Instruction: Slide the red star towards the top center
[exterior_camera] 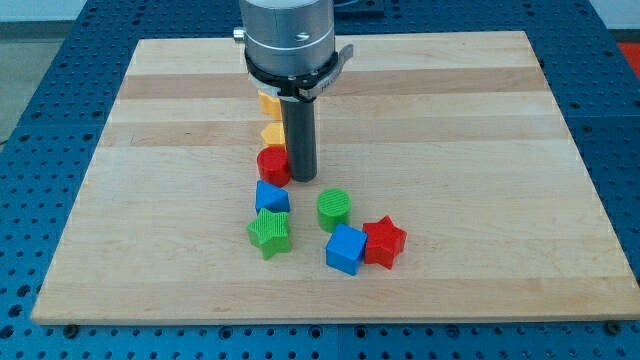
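The red star (384,241) lies at the view's lower middle, touching a blue cube (346,249) on its left. My tip (303,178) rests on the board at mid view, up and to the left of the star and well apart from it. The tip stands right beside a red cylinder (272,165) on its left. A green cylinder (334,209) lies between the tip and the star.
A blue block (271,196) and a green star (270,232) sit below the red cylinder. Two yellow blocks (273,133) (269,101) lie above it, partly hidden by the arm. The wooden board (480,130) ends in blue perforated table on all sides.
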Available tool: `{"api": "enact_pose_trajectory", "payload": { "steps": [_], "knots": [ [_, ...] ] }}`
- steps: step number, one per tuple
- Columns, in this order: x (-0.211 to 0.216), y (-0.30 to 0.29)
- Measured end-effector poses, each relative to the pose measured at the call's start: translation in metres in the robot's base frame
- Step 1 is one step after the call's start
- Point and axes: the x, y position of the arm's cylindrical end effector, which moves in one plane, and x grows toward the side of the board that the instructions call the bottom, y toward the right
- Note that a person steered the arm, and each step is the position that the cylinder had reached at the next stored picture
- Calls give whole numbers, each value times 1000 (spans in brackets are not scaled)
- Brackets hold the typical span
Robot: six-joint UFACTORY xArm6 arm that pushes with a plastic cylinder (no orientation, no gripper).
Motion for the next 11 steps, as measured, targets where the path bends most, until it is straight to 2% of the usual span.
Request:
{"api": "enact_pose_trajectory", "payload": {
  "steps": [1,6,9,10,11],
  "knots": [
    [0,1],
    [-18,197],
    [-32,216],
    [-32,235],
    [-32,296]
  ]
}}
